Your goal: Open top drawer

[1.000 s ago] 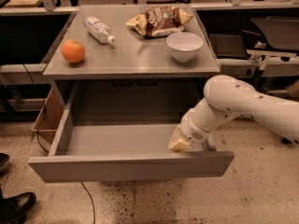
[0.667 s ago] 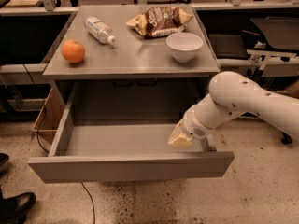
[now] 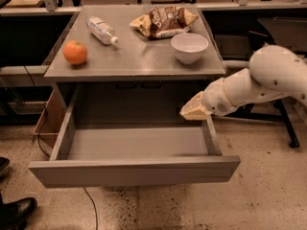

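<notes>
As you scan the camera view, note the top drawer [image 3: 134, 171] standing pulled well out from under the grey table [image 3: 139, 63] — wide flat front nearest the camera, plain grey interior exposed. The gripper [image 3: 194, 111] hangs just above the drawer's right side wall, toward its back end, on the white arm [image 3: 268, 78] that reaches in from the right. The claw is closed, but you cannot tell whether it has hold of anything. On the tabletop: orange [image 3: 75, 52] at left, water bottle [image 3: 101, 30] lying behind it, chip bag [image 3: 163, 21] at the back, white bowl [image 3: 189, 47] at right. A dark shoe [image 3: 17, 212] shows on the floor, lower left.
</notes>
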Controlling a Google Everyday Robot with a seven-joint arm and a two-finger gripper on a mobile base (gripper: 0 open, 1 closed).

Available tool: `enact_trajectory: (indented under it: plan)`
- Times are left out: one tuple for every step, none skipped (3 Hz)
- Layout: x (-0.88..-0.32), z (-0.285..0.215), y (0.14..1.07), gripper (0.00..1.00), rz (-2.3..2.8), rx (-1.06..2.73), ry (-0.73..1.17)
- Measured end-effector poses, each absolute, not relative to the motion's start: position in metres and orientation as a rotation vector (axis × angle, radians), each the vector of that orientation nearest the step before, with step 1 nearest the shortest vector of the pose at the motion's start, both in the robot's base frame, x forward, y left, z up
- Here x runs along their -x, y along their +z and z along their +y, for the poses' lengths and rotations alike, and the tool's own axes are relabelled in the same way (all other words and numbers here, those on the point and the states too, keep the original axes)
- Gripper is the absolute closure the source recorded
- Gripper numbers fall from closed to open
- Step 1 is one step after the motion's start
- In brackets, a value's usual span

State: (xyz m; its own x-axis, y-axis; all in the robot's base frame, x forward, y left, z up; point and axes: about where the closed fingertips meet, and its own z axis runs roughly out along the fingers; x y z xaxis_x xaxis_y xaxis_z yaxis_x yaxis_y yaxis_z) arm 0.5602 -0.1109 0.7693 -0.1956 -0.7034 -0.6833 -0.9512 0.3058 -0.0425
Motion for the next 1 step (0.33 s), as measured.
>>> enact_trajectory:
  plan:
    - [-0.5625,-0.1254,0.8010,1.00,1.946,1.413,0.514]
